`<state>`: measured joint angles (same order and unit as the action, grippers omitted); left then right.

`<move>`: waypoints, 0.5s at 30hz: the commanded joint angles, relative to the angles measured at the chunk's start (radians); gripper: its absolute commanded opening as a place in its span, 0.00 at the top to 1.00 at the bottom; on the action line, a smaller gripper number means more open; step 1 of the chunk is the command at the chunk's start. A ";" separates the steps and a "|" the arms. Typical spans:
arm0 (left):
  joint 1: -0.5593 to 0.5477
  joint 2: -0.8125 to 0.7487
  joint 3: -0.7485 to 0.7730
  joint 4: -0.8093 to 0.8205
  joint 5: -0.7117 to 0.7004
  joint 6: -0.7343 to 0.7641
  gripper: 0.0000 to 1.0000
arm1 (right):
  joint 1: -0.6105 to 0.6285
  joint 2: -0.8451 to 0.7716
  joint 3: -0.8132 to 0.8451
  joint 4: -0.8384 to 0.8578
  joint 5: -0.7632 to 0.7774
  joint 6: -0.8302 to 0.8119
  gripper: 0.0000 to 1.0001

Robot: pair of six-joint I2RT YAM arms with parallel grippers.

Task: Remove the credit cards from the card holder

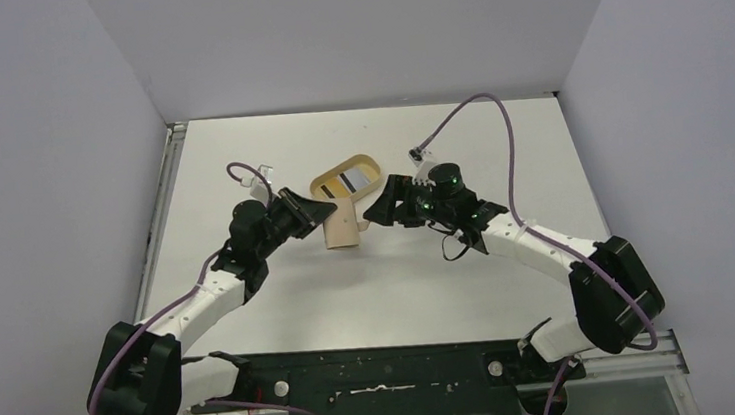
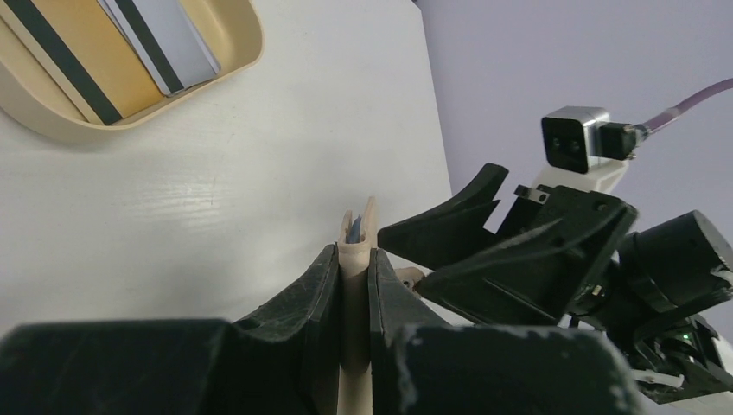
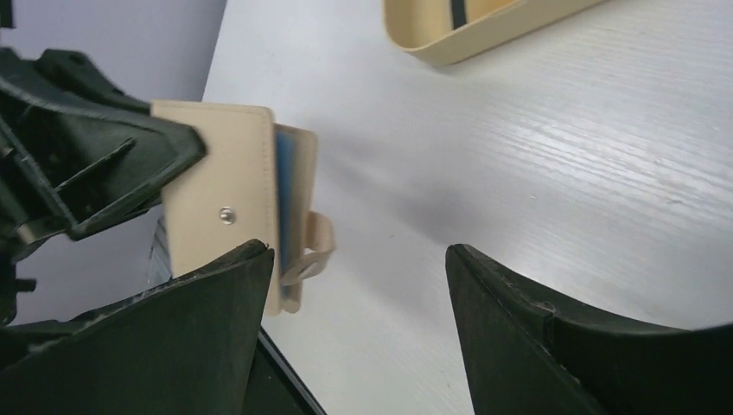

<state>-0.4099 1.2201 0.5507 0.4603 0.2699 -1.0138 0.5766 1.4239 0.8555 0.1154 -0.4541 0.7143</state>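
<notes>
My left gripper is shut on the tan card holder and holds it edge-up, a little open, well above the table. In the left wrist view my gripper clamps the card holder, with blue showing inside. In the right wrist view the card holder shows a blue card edge and its snap tab. My right gripper is open and empty just right of it, jaws wide apart. Credit cards with black stripes lie in the oval tray.
The oval tan wooden tray sits just behind the card holder, near the table's middle back, and shows in the right wrist view. Grey walls enclose the table on three sides. Purple cables loop over both arms.
</notes>
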 commanded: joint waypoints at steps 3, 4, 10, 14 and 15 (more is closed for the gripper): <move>-0.002 -0.012 0.031 0.115 0.003 -0.033 1.00 | -0.010 0.017 -0.040 0.170 0.151 0.132 0.29; -0.003 -0.010 0.031 0.122 0.003 -0.038 1.00 | -0.010 0.027 -0.038 0.186 0.140 0.138 0.31; -0.003 -0.001 0.027 0.141 0.003 -0.048 1.00 | -0.001 0.077 -0.038 0.284 0.092 0.179 0.40; -0.003 0.005 0.019 0.156 0.002 -0.049 1.00 | 0.011 0.107 -0.030 0.311 0.075 0.194 0.49; -0.003 0.007 0.015 0.164 0.001 -0.051 1.00 | 0.014 0.113 -0.030 0.323 0.067 0.199 0.50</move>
<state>-0.4099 1.2263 0.5507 0.5179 0.2699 -1.0542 0.5755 1.5188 0.8051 0.3119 -0.3698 0.8856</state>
